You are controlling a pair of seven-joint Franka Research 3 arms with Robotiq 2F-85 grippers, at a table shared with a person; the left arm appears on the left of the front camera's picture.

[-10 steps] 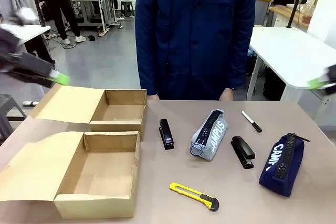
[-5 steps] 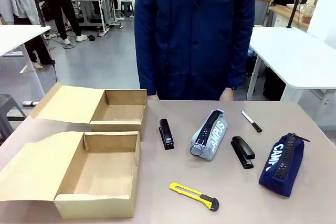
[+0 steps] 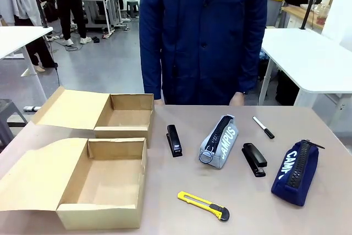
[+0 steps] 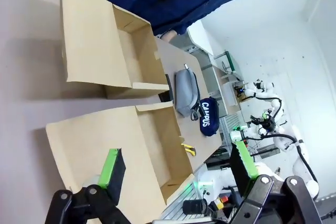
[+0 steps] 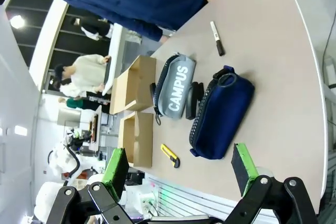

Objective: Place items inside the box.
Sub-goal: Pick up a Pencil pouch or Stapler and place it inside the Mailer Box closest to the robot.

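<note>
Two open cardboard boxes sit on the left of the table, the near box (image 3: 104, 182) and the far box (image 3: 124, 116). Right of them lie a black stapler (image 3: 174, 140), a grey CAMPUS pouch (image 3: 220, 141), a second black stapler (image 3: 254, 159), a black marker (image 3: 263, 127), a navy CAMPUS pouch (image 3: 296, 171) and a yellow utility knife (image 3: 203, 205). My left gripper (image 4: 177, 165) is open, held up off to the side of the near box (image 4: 157, 145). My right gripper (image 5: 179, 165) is open too, held up off to the side of the navy pouch (image 5: 220, 111) and the grey pouch (image 5: 176, 93).
A person in a dark blue coat (image 3: 203, 37) stands at the table's far edge, hands hanging by the edge. White tables (image 3: 308, 59) stand behind on either side. Both boxes have flaps (image 3: 33, 174) spread out to the left.
A second ago both arms showed as blurs at the left and right edges of the front view; they have since swung out of it. The items on the table have not moved.
</note>
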